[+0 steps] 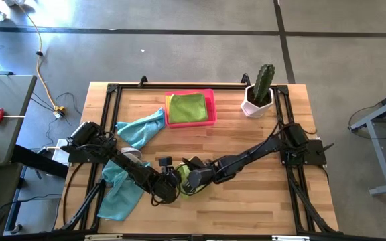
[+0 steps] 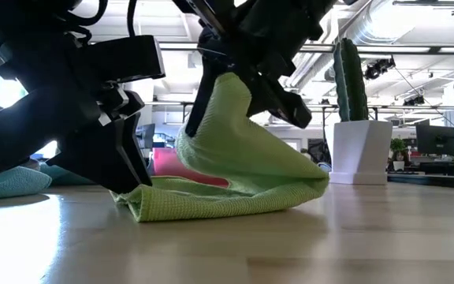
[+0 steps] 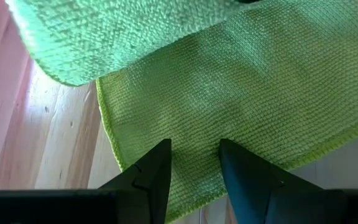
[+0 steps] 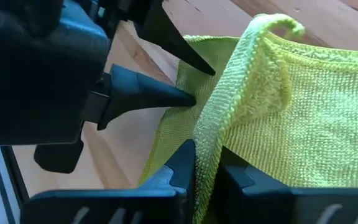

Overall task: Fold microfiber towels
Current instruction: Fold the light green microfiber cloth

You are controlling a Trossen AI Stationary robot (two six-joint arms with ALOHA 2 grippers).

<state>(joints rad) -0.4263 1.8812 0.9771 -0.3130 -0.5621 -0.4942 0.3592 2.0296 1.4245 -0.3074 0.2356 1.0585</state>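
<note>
Pinching lime towel [image 4: 272, 118] edge, right claw [image 4: 207, 168] lifts (tilted); left claw [image 3: 194, 155] spread, pressing it.

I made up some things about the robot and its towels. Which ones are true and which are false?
1. The right pincer is pinching the lime green towel and lifting part of it off the table. True.
2. The left pincer is squeezed shut on a blue towel. False: its fingers are apart, tips pressing down on the lime green towel.
3. A cactus in a white pot stands on a far corner of the table. True.
4. The pink tray has nothing in it. False: a folded green towel lies in it, with a yellow edge showing under it.
5. A blue towel lies on the table beside the tray. True.
</note>
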